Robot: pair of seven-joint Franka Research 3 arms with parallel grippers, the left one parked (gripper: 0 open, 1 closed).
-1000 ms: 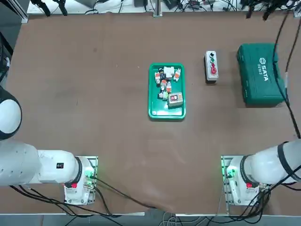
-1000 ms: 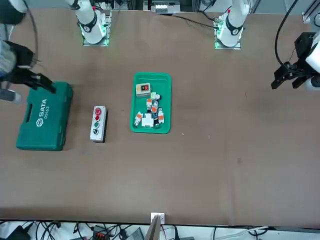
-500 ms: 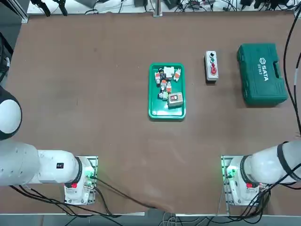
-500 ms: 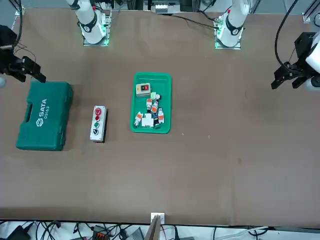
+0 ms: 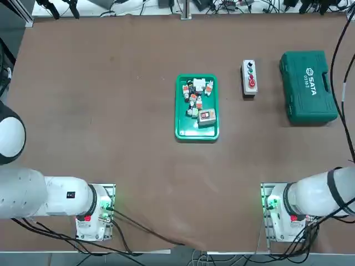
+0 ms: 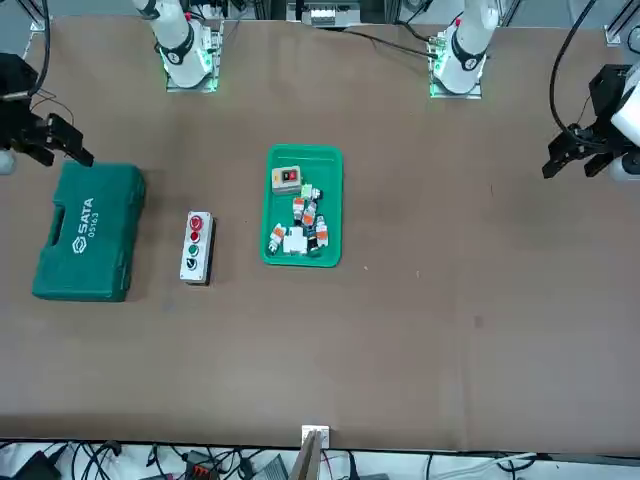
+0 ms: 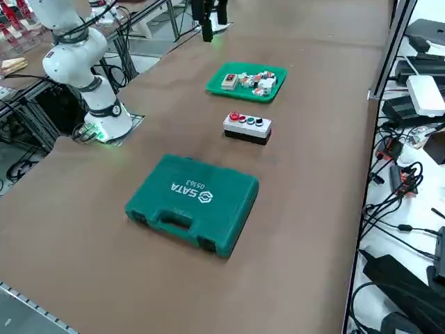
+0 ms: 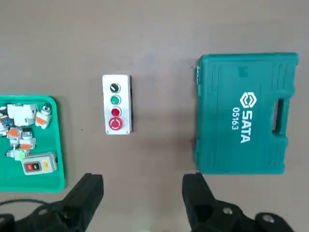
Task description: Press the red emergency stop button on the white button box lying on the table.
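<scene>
As right fingers (image 8: 143,195) stand wide apart, empty, white button box (image 8: 117,104) looks light, slide-prone; red emergency stop button (image 8: 115,123) likely firm, best pressed straight down.

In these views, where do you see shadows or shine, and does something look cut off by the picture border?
Front view: a dark shadow lies beside the green toolcase; right gripper hangs near it, its arm cut off by the border. Right wrist view: soft shadow beside the white button box; green tray cut off at the border. Top view: faint shine on the table.
</scene>
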